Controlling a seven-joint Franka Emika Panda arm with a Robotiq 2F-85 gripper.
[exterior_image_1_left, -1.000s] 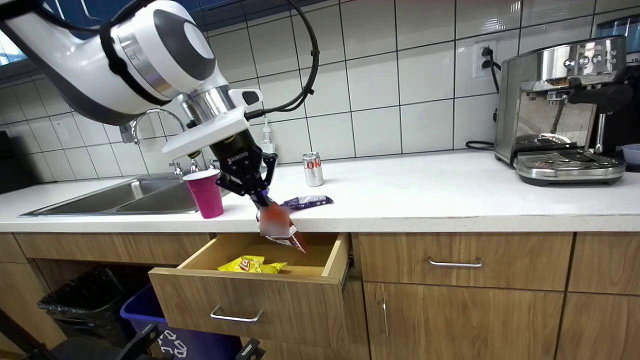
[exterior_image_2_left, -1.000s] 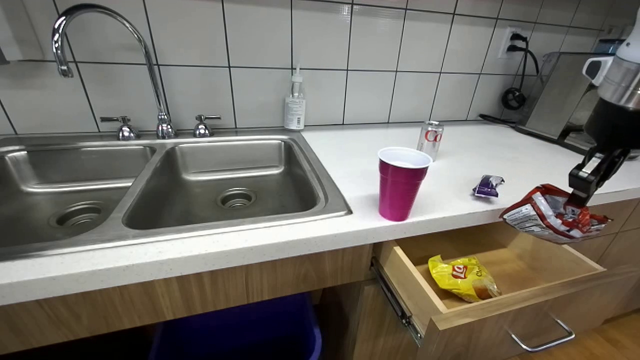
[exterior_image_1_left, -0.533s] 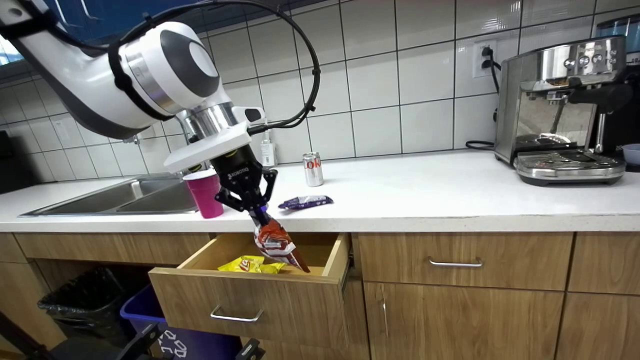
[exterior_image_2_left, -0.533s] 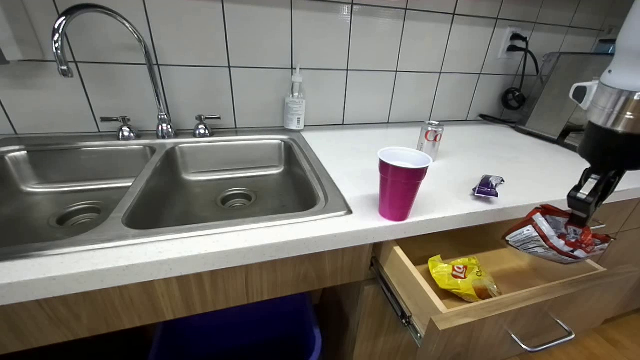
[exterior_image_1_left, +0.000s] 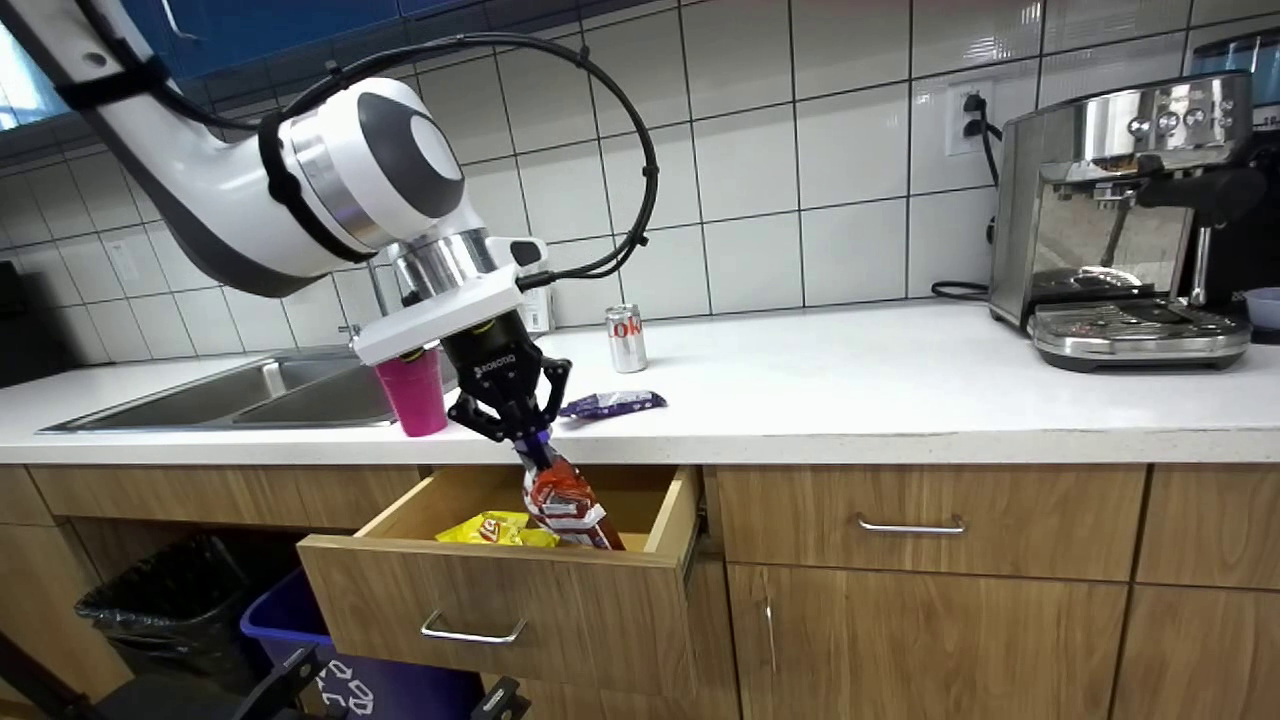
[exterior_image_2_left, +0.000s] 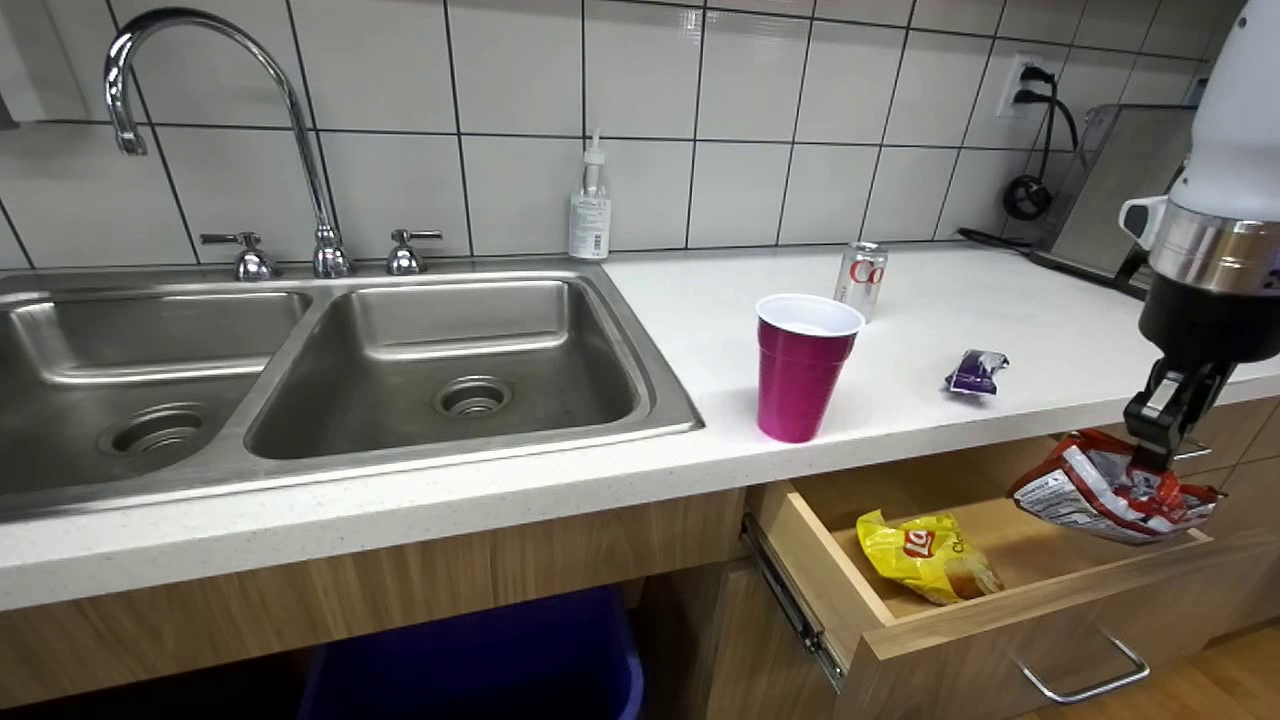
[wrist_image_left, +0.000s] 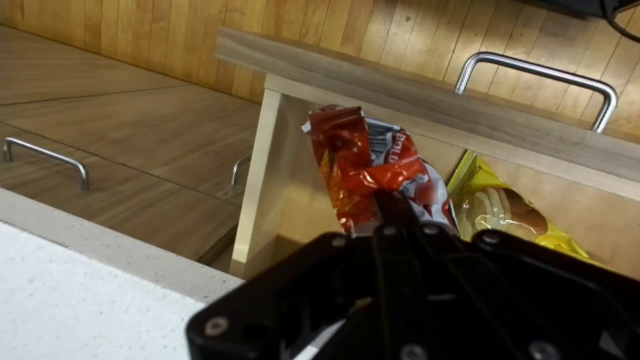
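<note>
The claw (exterior_image_2_left: 1154, 458) points downward and pinches a red foil snack bag (exterior_image_2_left: 1105, 495) by its crumpled upper part, gripping it firmly. In the wrist view the bag shows orange and white areas and the printed letters "BOLD", while another patch of its print is blurred. It hangs tilted over a pulled-out wooden drawer (exterior_image_1_left: 500, 600), toward the end away from the sink; how far its lower edge dips inside cannot be told. Within the drawer, toward the opposite end, lies a yellow Lay's potato chip bag (exterior_image_2_left: 930, 560). On the white desk (exterior_image_1_left: 850, 370) above, a purple snack packet (exterior_image_1_left: 612, 404) lies flat, and farther back a silver Coke can (exterior_image_2_left: 862, 280) stands upright. A magenta plastic cup (exterior_image_2_left: 803, 380), white inside, stands upright near the front edge, between the purple packet and a double-basin steel sink (exterior_image_2_left: 662, 400). A chrome faucet (exterior_image_2_left: 313, 175) rises behind the basins, and a clear pump bottle (exterior_image_2_left: 590, 220) stands by the tiled wall. Well apart, at another part of the desk, is a stainless espresso machine (exterior_image_1_left: 1120, 220). Below the desk, near the drawer, sits a blue recycling bin (exterior_image_2_left: 500, 660).
</note>
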